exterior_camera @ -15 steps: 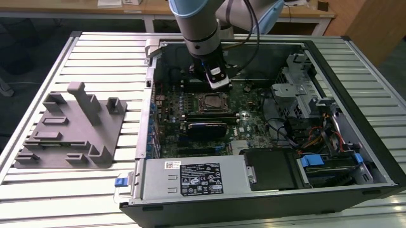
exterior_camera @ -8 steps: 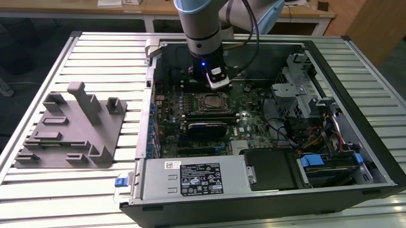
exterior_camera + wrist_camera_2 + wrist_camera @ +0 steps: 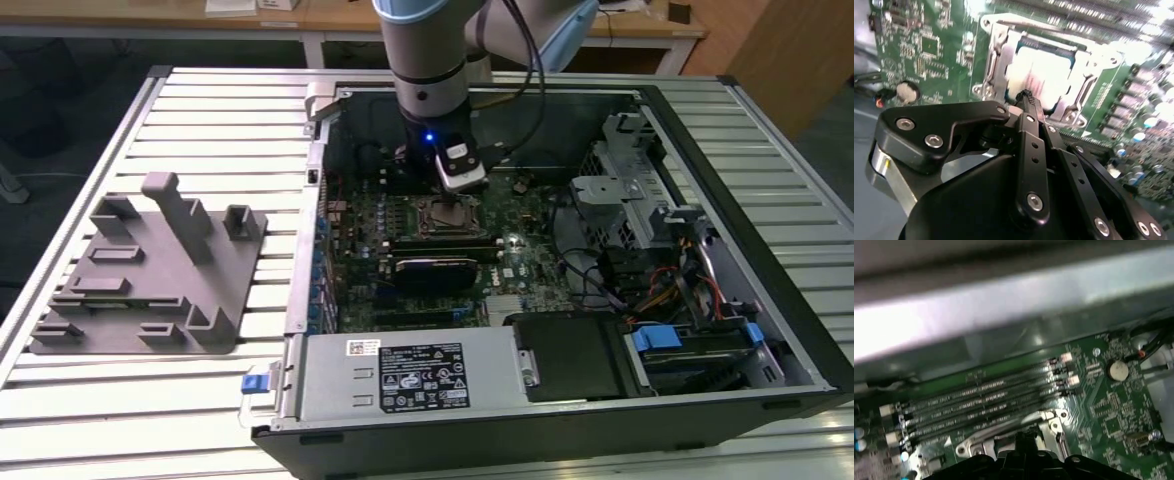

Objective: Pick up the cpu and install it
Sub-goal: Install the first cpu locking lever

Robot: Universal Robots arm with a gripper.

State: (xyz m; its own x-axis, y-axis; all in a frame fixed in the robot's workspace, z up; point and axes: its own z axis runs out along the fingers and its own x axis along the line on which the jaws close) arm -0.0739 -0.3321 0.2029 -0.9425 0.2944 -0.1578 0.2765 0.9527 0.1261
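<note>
You're looking at the gripper (image 3: 1026, 97) hovering just above the cpu (image 3: 1041, 75), fingers pinched together to a narrow tip and holding nothing. The cpu is sitting in the socket (image 3: 999, 60) (metal frame around it), upper center of the second wrist view. In the exterior view, the arm (image 3: 427, 60) is reaching down over the motherboard (image 3: 534, 215), center frame.

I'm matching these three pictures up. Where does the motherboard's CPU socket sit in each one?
Exterior view: socket mid-board, just below the gripper.
Second wrist view: socket just beyond the fingertips, the cpu lying in it.
First wrist view: its metal frame just beyond the gripper.
Shared landmark: coin battery, both wrist views.
</note>
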